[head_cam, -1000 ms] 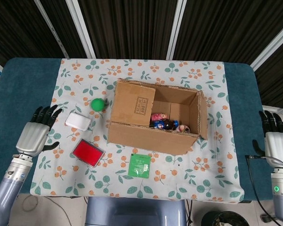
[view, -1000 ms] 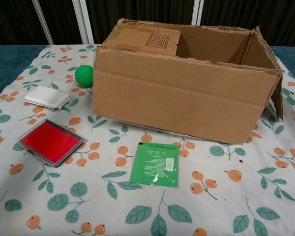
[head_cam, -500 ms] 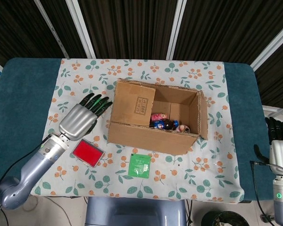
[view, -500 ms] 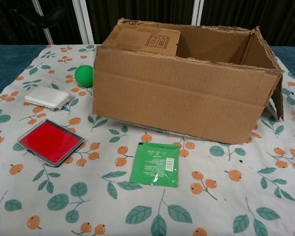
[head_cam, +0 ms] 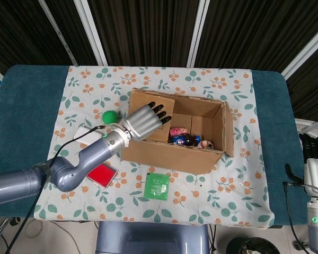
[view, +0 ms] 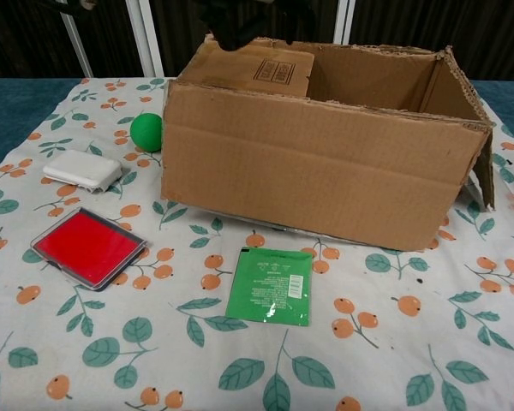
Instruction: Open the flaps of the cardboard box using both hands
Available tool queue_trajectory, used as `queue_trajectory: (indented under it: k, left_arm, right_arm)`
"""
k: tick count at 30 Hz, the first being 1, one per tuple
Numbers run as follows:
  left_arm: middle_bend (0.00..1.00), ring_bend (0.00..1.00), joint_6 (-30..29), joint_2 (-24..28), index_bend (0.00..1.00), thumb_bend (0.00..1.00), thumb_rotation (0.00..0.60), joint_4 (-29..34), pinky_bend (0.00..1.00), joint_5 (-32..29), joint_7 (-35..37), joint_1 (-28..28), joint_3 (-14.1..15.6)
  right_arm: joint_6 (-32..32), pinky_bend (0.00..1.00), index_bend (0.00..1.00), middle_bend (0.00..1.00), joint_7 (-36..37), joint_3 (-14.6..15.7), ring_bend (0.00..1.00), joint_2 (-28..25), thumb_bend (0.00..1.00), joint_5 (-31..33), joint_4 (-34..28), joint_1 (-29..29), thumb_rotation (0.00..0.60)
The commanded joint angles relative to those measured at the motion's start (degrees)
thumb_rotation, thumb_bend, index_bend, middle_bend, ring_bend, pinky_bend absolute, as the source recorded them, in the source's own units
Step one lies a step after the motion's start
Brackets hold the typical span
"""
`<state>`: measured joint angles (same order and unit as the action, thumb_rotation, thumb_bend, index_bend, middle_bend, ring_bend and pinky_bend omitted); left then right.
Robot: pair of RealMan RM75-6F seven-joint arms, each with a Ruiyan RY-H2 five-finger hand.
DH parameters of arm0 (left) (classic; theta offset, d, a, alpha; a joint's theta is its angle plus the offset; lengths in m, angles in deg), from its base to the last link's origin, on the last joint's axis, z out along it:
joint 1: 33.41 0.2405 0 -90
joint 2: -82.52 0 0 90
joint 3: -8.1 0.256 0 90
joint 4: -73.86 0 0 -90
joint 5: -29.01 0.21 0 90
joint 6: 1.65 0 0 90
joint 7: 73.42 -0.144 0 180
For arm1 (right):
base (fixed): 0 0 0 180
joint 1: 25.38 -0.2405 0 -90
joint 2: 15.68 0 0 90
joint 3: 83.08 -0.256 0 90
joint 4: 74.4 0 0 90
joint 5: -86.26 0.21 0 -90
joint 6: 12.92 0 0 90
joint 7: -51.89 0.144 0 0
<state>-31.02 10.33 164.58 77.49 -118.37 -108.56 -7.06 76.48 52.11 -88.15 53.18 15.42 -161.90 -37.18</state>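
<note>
The cardboard box (head_cam: 175, 132) stands near the middle of the table on a leaf-and-fruit-patterned cloth (head_cam: 222, 196), with one flap (head_cam: 151, 119) folded inward over its left side. The left hand (head_cam: 144, 120) hovers above that flap, fingers partly curled and apart, holding nothing — placed, it seems, to lift the flap outward. The right hand (head_cam: 315, 164) waits well right of the box at the table's edge; it is open. Left of the box lie a green ball (head_cam: 110, 116) and a red case (head_cam: 99, 174); in front, a green packet (head_cam: 157, 186). Behind the box — dark slatted panels.
</note>
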Motion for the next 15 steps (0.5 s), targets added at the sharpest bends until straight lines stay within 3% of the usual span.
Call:
queue_trajectory:
  k: [1, 15]
  left_arm:
    - [0.22, 0.11, 3.2, -4.1, 0.15, 0.86, 0.6, -5.1, 0.23, -2.5, 0.0, -4.9, 3.1]
    - [0.23, 0.12, 5.8, -13.3, 0.15, 0.87, 0.6, -16.8, 0.23, -2.6, 4.5, -13.2, 7.5]
  right_arm:
    - [-0.9, 0.25, 0.06, 0.1, 0.3, -0.5, 0.09, -0.2, 0.39, 0.2, -0.1, 0.4, 0.6]
    - [-3.2, 0.25, 0.08, 0.1, 0.5, -2.2, 0.09, -0.4, 0.39, -0.3, -0.2, 1.3, 0.6]
